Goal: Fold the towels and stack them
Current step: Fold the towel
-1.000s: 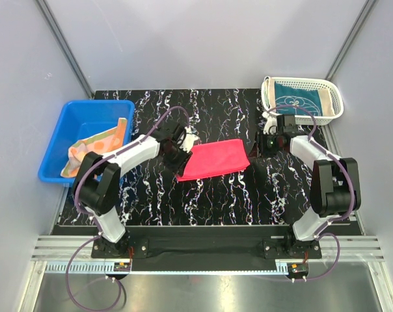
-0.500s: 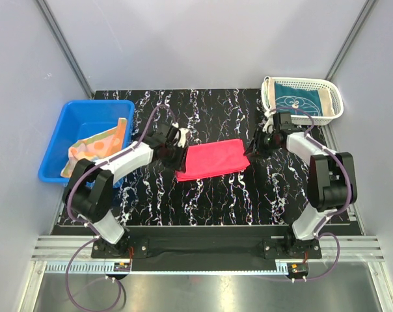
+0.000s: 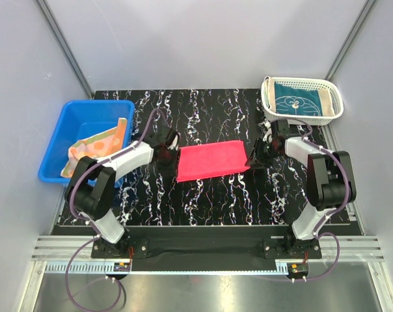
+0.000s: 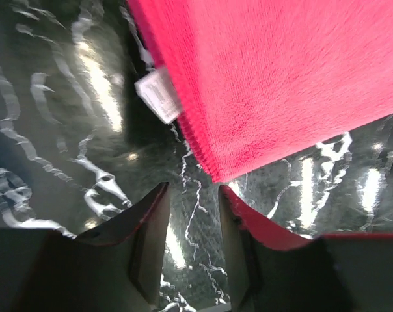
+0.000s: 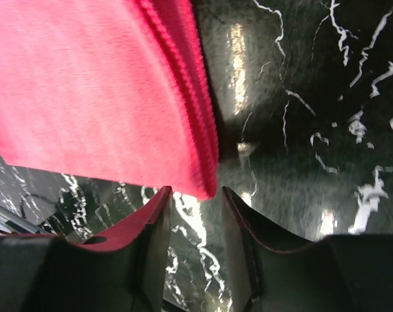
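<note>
Now pink-red towel flat between left tool, right tool — both slightly spread, corners just ahead.

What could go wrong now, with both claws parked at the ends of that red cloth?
The pink-red towel lies doubled in layers, so the right gripper, open at its corner, might catch only one layer and pull the fold apart. The left gripper, open at the other end near the white tag, might pinch the tag instead of cloth. Both sit low over the table and may scrape it.

Pink-red towel folded on table; teal towel in basket; orange-peach towel in bin.
</note>
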Controlling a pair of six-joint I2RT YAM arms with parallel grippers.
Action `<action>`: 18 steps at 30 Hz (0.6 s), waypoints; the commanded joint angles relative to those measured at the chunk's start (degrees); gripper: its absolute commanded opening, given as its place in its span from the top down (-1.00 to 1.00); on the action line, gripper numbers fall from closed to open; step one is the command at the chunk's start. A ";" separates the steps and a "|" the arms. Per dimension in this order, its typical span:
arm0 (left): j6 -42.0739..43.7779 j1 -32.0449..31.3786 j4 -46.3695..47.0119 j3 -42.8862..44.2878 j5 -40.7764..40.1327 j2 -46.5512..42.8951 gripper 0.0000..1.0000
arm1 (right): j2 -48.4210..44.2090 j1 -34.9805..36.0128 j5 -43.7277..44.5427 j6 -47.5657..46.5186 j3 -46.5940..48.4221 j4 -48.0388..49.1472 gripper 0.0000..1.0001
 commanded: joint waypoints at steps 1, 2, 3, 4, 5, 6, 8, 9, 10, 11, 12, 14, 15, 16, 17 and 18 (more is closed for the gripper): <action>-1.60 1.46 0.10 6.24 -2.01 -5.79 0.14 | -5.76 0.55 2.21 0.96 3.83 -1.18 0.08; -1.95 1.73 0.98 6.94 0.34 -5.79 0.14 | -6.20 0.46 1.78 0.88 3.83 -0.13 0.05; -2.13 1.82 1.86 8.25 1.58 -4.83 0.14 | -6.29 0.46 1.25 0.96 3.92 1.88 -0.02; -2.39 1.90 3.00 9.22 2.73 -3.86 0.14 | -6.03 0.46 0.90 0.62 4.18 2.69 -0.10; -2.48 2.17 3.45 9.84 4.31 -2.81 0.14 | -5.34 0.46 0.37 -0.08 5.40 3.22 -0.18; -2.75 2.34 3.63 10.63 4.50 -0.28 0.14 | -3.15 0.55 -0.59 -0.96 6.46 3.22 -0.19; -3.18 3.65 4.24 12.48 4.85 2.20 0.14 | -0.25 0.46 -0.86 -3.60 10.76 2.00 -0.21; -3.36 4.36 4.68 12.92 5.46 4.39 0.14 | 2.55 0.46 -1.04 -4.30 12.17 1.38 -0.21; -3.54 5.67 6.34 13.01 6.33 5.28 0.14 | 3.80 0.46 -1.04 -5.44 14.53 1.11 -0.22; -3.71 6.38 6.87 13.19 7.56 6.16 0.14 | 5.12 0.46 -1.13 -5.89 15.77 0.85 -0.23; -3.63 6.91 7.05 13.45 7.57 7.64 0.14 | 7.39 0.55 -1.91 -6.33 16.83 0.41 -0.24; -2.93 8.31 6.27 14.85 7.22 9.32 0.14 | 9.43 0.55 -3.06 -7.12 19.12 0.14 -0.31; -2.32 8.67 5.66 15.38 6.87 10.81 0.14 | 10.74 0.55 -3.58 -6.86 19.21 0.58 -0.33; -2.05 9.02 4.08 16.08 6.52 11.61 0.16 | 11.28 0.46 -3.76 -6.34 19.13 1.19 -0.33; -1.44 9.81 3.46 17.05 6.61 12.31 0.16 | 11.80 0.55 -3.94 -6.07 19.04 1.29 -0.32; -1.26 10.25 3.02 17.32 6.69 12.67 0.17 | 12.59 0.55 -4.20 -5.81 18.69 1.64 -0.31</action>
